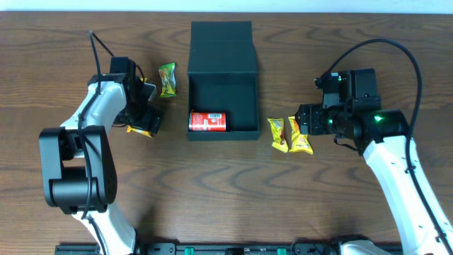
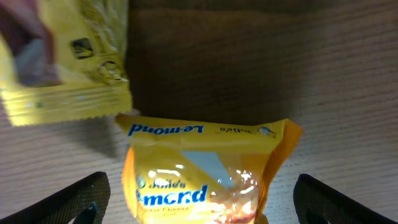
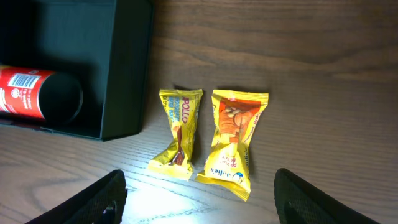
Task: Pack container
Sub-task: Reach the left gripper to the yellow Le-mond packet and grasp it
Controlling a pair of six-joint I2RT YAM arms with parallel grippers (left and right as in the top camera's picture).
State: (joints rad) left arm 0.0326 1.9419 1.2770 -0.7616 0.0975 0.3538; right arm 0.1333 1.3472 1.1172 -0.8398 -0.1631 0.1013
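**A:** What lies nearest on the right?

**B:** Two snacks on the table, side by side: a twisted yellow packet and, to its right, an orange-fronted packet. The right gripper hangs just beside them with its fingers partly open, and it holds nothing.

**A:** And on the left?

**B:** The left gripper is spread wide. It sits low over a Le-mond packet, which lies between its fingers. Both fingers stand clear of the wrapper, so it isn't gripped.

**A:** Where is the container?

**B:** The container is mid-table, between the two arms, and it stands open. A red can lies on its side inside, in the near left corner. The two right-hand packets sit just outside the near right corner.

**A:** Anything farther back?

**B:** A green-and-yellow packet lies left of the box, near it but apart. The lid is folded back beyond the far wall.
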